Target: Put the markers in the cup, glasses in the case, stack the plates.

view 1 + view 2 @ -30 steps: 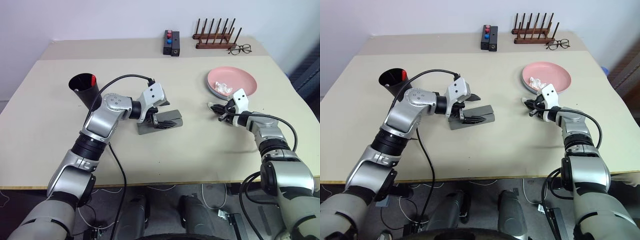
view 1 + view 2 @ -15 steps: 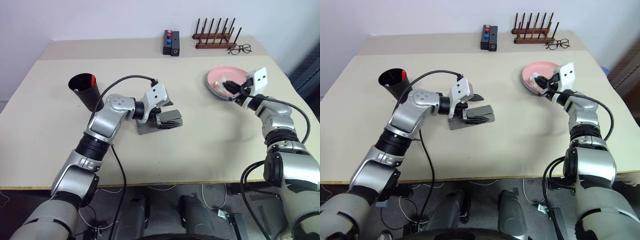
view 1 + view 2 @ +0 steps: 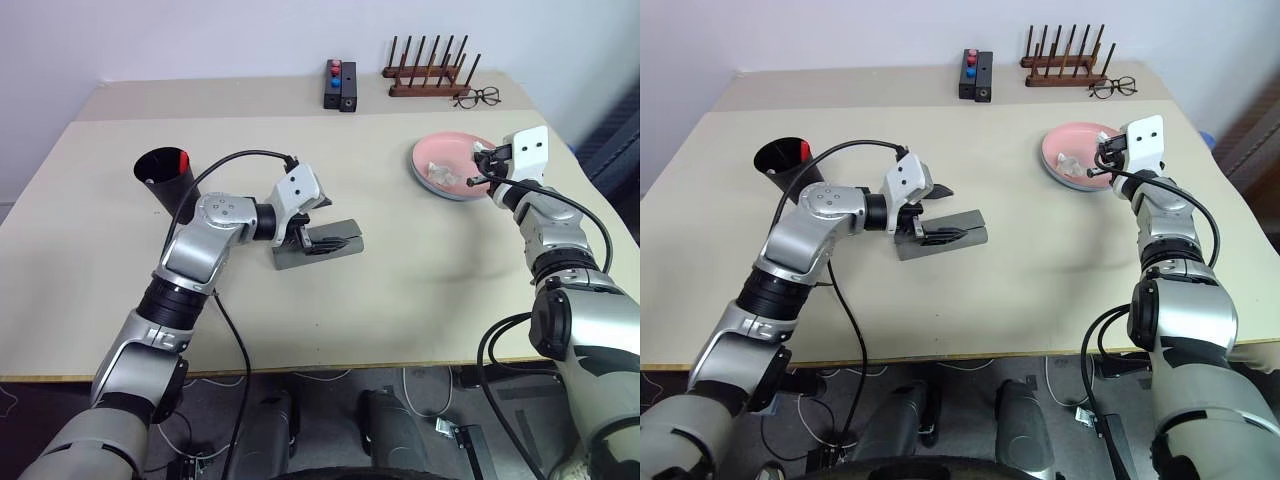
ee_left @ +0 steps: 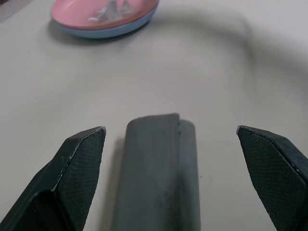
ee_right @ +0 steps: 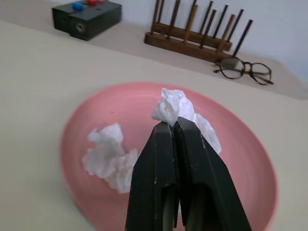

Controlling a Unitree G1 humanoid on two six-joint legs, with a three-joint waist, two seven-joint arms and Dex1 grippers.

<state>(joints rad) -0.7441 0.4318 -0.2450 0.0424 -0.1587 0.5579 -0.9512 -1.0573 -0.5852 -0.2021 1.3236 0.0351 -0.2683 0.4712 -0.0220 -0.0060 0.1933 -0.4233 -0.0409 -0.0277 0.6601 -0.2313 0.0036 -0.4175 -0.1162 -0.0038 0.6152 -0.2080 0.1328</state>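
My left gripper (image 3: 318,230) is open, its fingers standing either side of the grey case (image 4: 156,173), which lies at the table's middle with its lid down. The glasses are in view. The black cup (image 3: 168,182) stands at the left, and a marker's red cap (image 3: 181,160) shows inside it. At the right the pink plate (image 5: 240,163) rests on the light blue plate (image 4: 113,32). My right gripper (image 5: 172,126) hovers above the pink plate, shut on a crumpled white tissue (image 5: 174,103). Another tissue wad (image 5: 108,154) lies in the plate.
At the back of the table are a small black block with red and blue knobs (image 3: 343,85), a wooden peg rack (image 3: 428,78) and dark-framed eyeglasses (image 3: 480,97). The table's right edge runs close beside the plates.
My right gripper has risen from the table in front of the plates and swung back and right over the pink plate, carrying the tissue. The left gripper has stayed at the case.
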